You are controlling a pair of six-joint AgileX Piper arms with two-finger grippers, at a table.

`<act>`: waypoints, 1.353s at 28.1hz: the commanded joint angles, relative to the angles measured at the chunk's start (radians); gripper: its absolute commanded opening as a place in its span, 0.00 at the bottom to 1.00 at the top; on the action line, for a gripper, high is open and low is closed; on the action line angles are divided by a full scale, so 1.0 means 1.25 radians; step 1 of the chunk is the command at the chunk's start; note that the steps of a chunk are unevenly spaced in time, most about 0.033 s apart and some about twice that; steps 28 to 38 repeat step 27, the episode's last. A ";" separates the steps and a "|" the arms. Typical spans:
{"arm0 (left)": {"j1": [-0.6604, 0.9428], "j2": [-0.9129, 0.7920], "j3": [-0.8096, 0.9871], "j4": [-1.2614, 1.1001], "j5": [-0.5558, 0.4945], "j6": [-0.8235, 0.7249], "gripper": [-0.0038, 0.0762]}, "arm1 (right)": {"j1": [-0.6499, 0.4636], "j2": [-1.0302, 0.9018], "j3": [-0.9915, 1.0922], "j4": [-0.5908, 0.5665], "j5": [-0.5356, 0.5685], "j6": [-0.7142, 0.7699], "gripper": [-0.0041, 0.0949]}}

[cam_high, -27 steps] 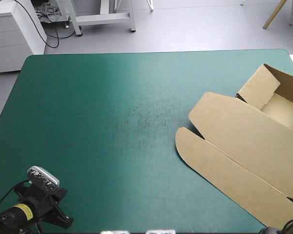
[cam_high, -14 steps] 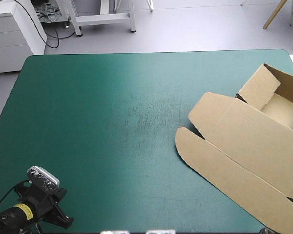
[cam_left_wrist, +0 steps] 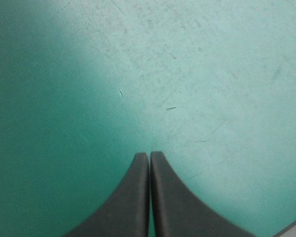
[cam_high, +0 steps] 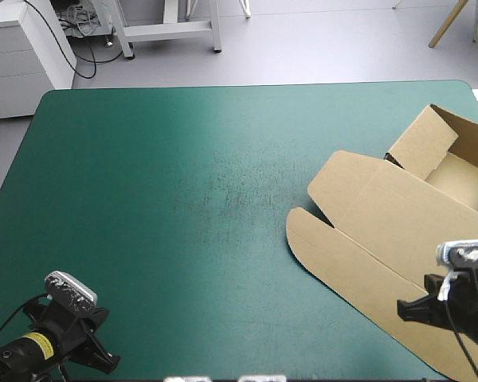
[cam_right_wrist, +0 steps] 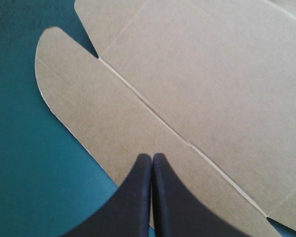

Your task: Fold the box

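Your right gripper (cam_right_wrist: 151,157), fingers pressed together, hovers over the flat lid (cam_right_wrist: 197,74) of the brown box (cam_high: 398,223) at the table's (cam_high: 183,159) 3 o'clock; the left gripper (cam_left_wrist: 149,155), likewise closed, sits at 7 o'clock. Part the fingers before taking the lid's edge.

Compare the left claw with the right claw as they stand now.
Under it: the black, fin-fingered left claw has only bare teal-green table cover; the right claw has the flat lid of the brown cardboard box. Place: the left claw sits at the table's near left corner, the right claw at its near right. Both are shut to a point and hold nothing.
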 commanded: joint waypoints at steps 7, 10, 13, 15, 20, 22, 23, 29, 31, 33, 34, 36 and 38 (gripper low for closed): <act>-0.003 0.007 -0.020 -0.001 -0.032 0.009 0.04 | 0.002 -0.153 0.198 0.009 -0.145 -0.090 0.02; -0.003 0.007 -0.020 -0.001 -0.032 0.009 0.04 | 0.002 -0.161 0.200 0.012 -0.176 -0.054 0.02; -0.003 0.007 -0.020 -0.001 -0.032 0.009 0.04 | 0.002 -0.162 0.202 0.012 -0.172 -0.039 0.02; -0.003 0.007 -0.020 -0.001 -0.032 0.009 0.04 | 0.002 -0.162 0.203 0.010 -0.178 -0.039 0.02; -0.003 0.007 -0.020 -0.001 -0.032 0.009 0.04 | 0.002 -0.162 0.203 0.010 -0.203 -0.039 0.02; -0.003 0.007 -0.020 -0.001 -0.032 0.009 0.04 | 0.002 -0.162 0.203 0.010 -0.208 -0.039 0.02; -0.003 0.007 -0.020 -0.001 -0.032 0.009 0.04 | 0.002 -0.162 0.203 0.010 -0.212 -0.039 0.02; -0.003 0.007 -0.020 -0.001 -0.032 0.009 0.04 | 0.002 -0.162 0.203 0.010 -0.236 -0.039 0.02; -0.003 0.007 -0.020 -0.001 -0.032 0.009 0.04 | 0.002 -0.162 0.203 0.010 -0.236 -0.039 0.02; -0.003 0.007 -0.020 -0.001 -0.032 0.009 0.04 | 0.002 -0.162 0.203 0.010 -0.236 -0.039 0.02; -0.003 0.007 -0.020 -0.001 -0.032 0.009 0.04 | 0.002 -0.162 0.203 0.010 -0.236 -0.039 0.02; -0.003 0.007 -0.020 -0.001 -0.032 0.009 0.04 | 0.002 -0.162 0.203 0.010 -0.236 -0.039 0.02; -0.003 0.007 -0.020 -0.001 -0.032 0.009 0.04 | 0.002 -0.162 0.203 0.010 -0.236 -0.039 0.02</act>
